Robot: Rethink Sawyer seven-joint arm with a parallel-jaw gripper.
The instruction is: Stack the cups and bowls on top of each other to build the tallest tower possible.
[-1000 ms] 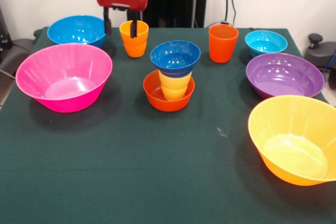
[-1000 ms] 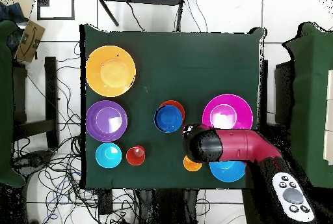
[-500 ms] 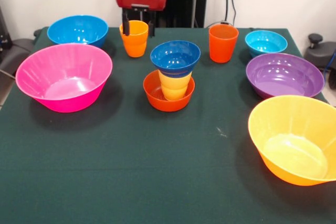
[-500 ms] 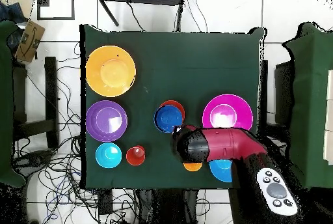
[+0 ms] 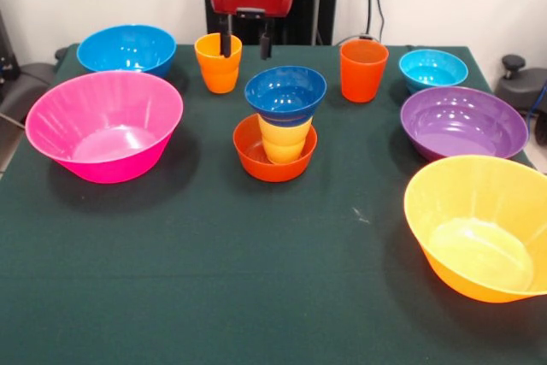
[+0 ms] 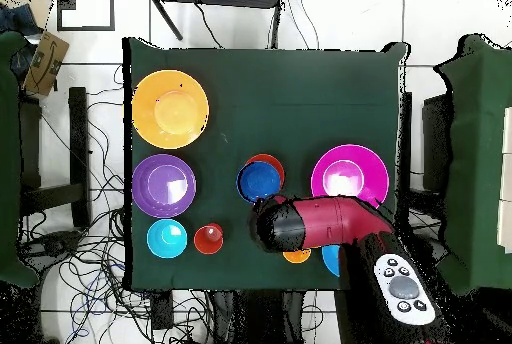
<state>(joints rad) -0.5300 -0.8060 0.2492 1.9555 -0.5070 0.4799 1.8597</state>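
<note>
Dark green cloth over the table (image 5: 214,297), white wall behind, cables and floor tiles round it in the overhead view. Nearest the front camera: large yellow-orange bowl (image 5: 480,226), then large pink bowl (image 5: 104,124) on the opposite side. Both sit wide of the centre, I'd guess to keep the build lane free.

Centre: the tower (image 5: 282,126) is three pieces high: small orange-red bowl (image 5: 252,153) as base, yellow cup (image 5: 285,138) standing in it, dark blue bowl (image 5: 285,91) seated on the cup's rim. Looks level from here.

Further back: purple bowl (image 5: 463,121), cyan bowl (image 5: 433,68), red-orange cup (image 5: 363,70), medium blue bowl (image 5: 126,48), all loose on the cloth.

Light orange cup (image 5: 218,62) stands upright on the cloth, back row. Gripper (image 5: 245,44) hangs just beside it, toward the tower, fingers spread and holding nothing; one fingertip overlaps the cup's edge, and I can't say whether it touches. My read: cup is the next piece, not yet grasped.
</note>
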